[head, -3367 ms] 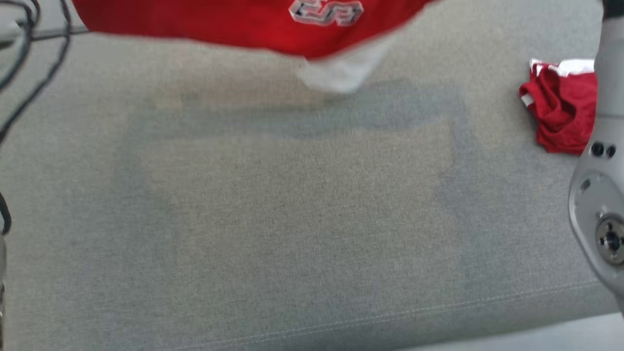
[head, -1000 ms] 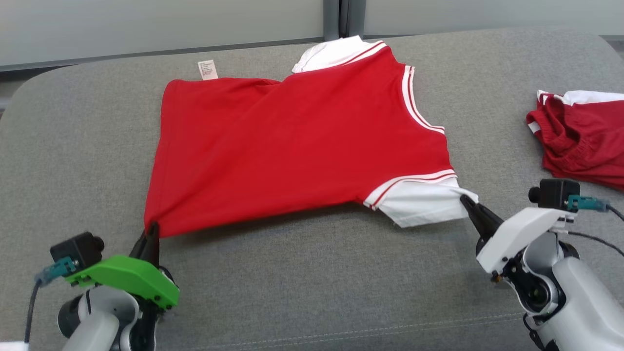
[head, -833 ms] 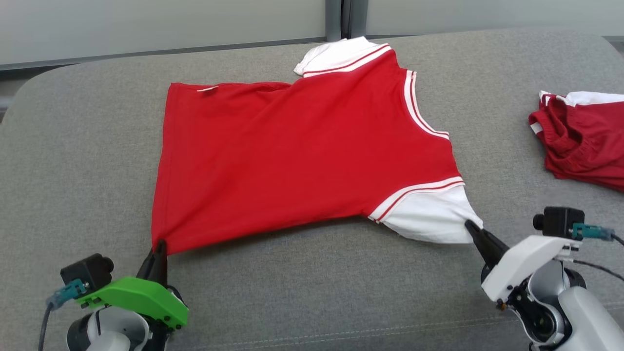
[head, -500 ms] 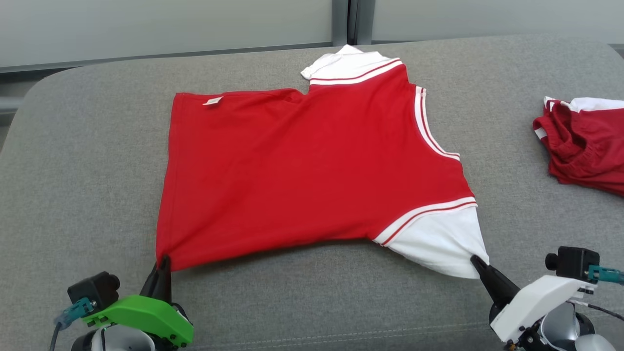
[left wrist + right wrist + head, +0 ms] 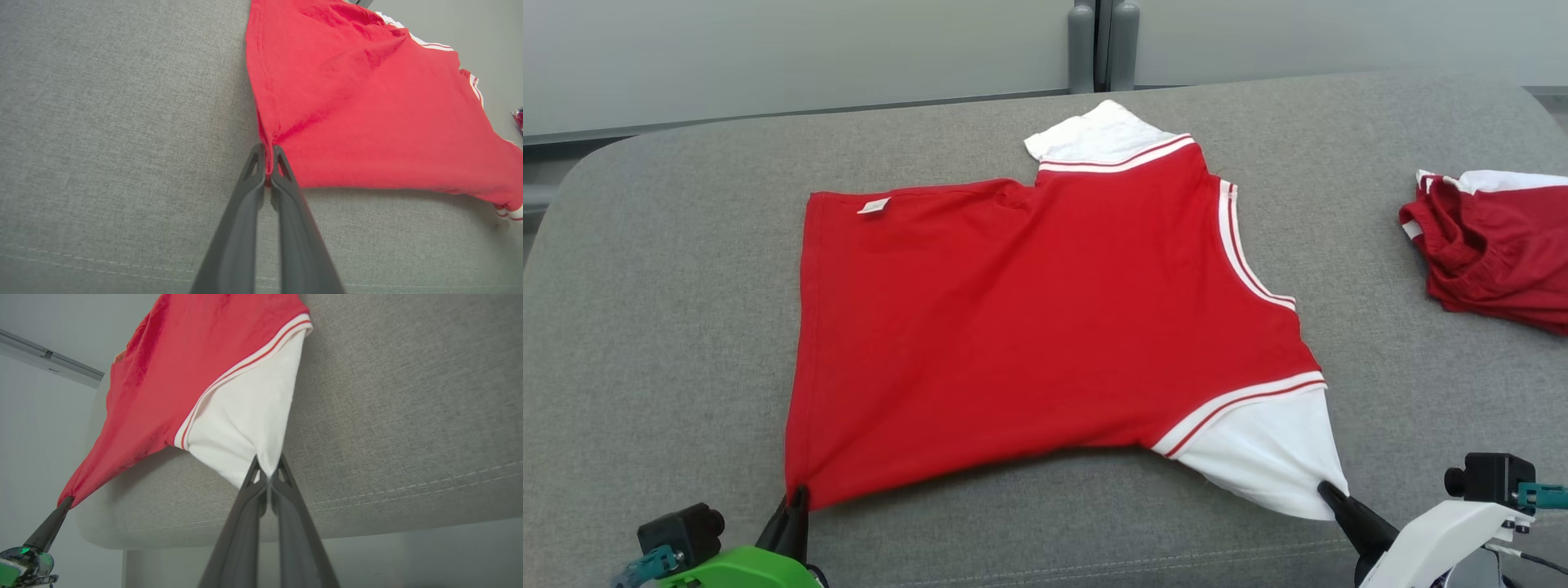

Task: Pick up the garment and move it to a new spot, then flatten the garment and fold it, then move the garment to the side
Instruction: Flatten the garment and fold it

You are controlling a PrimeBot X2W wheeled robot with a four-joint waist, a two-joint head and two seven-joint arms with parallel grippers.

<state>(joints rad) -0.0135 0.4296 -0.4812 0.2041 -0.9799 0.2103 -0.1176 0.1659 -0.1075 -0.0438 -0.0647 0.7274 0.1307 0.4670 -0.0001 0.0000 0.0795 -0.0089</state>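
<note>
Pinching shirt point(image 5: 1029, 327) corners, left fingers point(image 5: 791, 523) and right fingers point(image 5: 1349, 513) are closed; red cloth point(image 5: 1494, 245) cut off at picture's right edge.

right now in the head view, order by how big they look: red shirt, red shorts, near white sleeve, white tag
1. red shirt
2. red shorts, cut by the picture's edge
3. near white sleeve, nearer the camera, so its place under the shorts is unsure
4. white tag
</note>
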